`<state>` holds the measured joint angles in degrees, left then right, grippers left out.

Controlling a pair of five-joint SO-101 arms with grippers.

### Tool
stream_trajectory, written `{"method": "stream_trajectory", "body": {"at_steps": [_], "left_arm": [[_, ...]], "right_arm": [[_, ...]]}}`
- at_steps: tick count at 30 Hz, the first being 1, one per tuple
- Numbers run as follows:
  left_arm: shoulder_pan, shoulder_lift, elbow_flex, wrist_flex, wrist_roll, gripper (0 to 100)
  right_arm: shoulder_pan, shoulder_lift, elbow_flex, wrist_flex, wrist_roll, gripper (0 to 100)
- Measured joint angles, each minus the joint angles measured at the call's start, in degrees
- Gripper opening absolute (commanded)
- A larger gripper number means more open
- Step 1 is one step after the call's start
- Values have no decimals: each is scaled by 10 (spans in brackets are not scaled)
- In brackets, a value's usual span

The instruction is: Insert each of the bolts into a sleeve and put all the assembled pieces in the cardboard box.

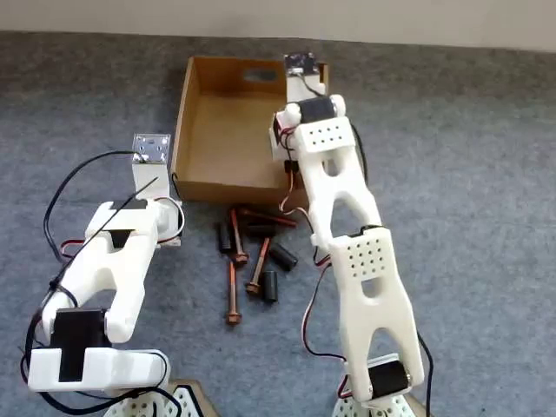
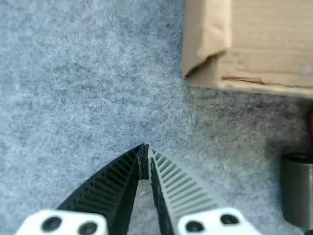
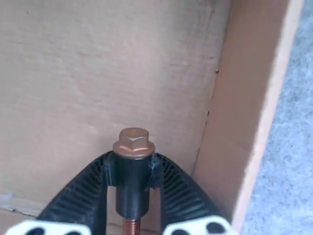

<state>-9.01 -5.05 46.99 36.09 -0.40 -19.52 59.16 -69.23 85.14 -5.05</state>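
Right wrist view: bolt (image 3: 133,143) between jaws

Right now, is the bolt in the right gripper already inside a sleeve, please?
Inside: the black sleeve surrounds the bolt, head out one end, thread out the other, clamped in the right gripper.

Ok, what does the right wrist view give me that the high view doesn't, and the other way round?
Right wrist view: the right jaws shut on a black sleeve with a copper bolt through it, the hex head sitting on the sleeve's end, held over the floor of the cardboard box close to a side wall.
High view: the loose bolts and loose sleeves lying on the carpet just outside the box's near wall, and the left arm beside the box.
Both: the box and the grey carpet.
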Motion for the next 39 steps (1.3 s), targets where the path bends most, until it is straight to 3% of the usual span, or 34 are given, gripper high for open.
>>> {"method": "stream_trajectory", "body": {"at_steps": [18, 25, 33, 37, 39], "left_arm": [[0, 0, 0, 0, 0, 9], [0, 0, 0, 0, 0, 9], [0, 0, 0, 0, 0, 9], [0, 0, 0, 0, 0, 9], [0, 0, 0, 0, 0, 9]], "right_arm": [[-1, 84, -73, 0, 0, 14], [-1, 86, -74, 0, 0, 141], [-1, 81, -114, 11, -1, 140], [0, 62, -173, 50, -1, 8], [0, 53, -208, 73, -1, 25]]}}
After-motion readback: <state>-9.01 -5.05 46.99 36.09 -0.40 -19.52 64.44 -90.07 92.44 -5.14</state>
